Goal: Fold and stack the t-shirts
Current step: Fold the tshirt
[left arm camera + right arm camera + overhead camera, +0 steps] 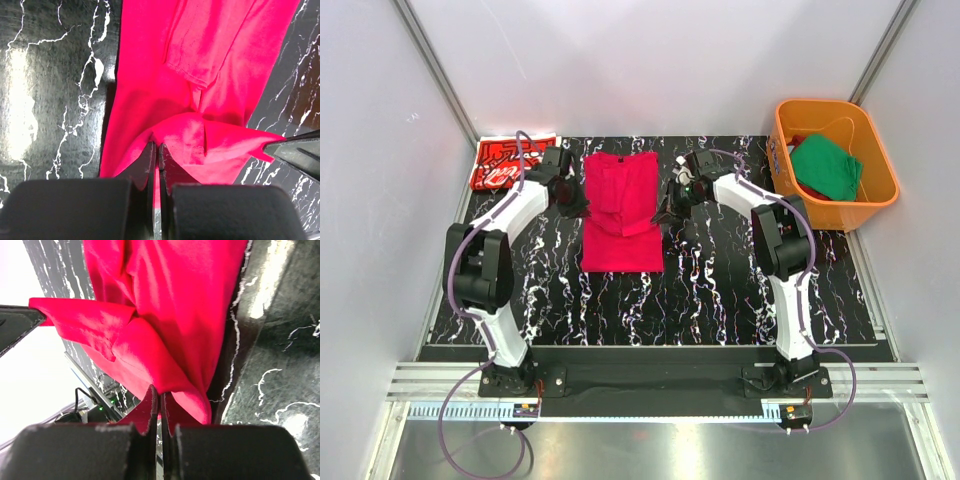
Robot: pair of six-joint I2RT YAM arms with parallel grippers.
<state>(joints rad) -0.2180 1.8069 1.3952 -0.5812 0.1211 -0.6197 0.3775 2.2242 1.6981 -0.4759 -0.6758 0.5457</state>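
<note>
The plain crimson-red t-shirt [620, 245] lies lengthwise at the table's centre, its sleeves folded in. My left gripper [578, 208] pinches its left edge and my right gripper [663, 212] its right edge, both about halfway along. The left wrist view shows the left gripper [156, 147] shut on a raised fold of the crimson t-shirt [200, 65]. In the right wrist view the right gripper [161, 392] is likewise shut on a bunched fold of the t-shirt [175, 300]. A red t-shirt with white line print [508, 162] lies folded at the back left. The green t-shirt [828, 167] sits in the tub.
The orange plastic tub [825, 104] stands at the back right, on the black marbled table [720, 290]. White walls close in the back and both sides. The arm bases are bolted at the near edge.
</note>
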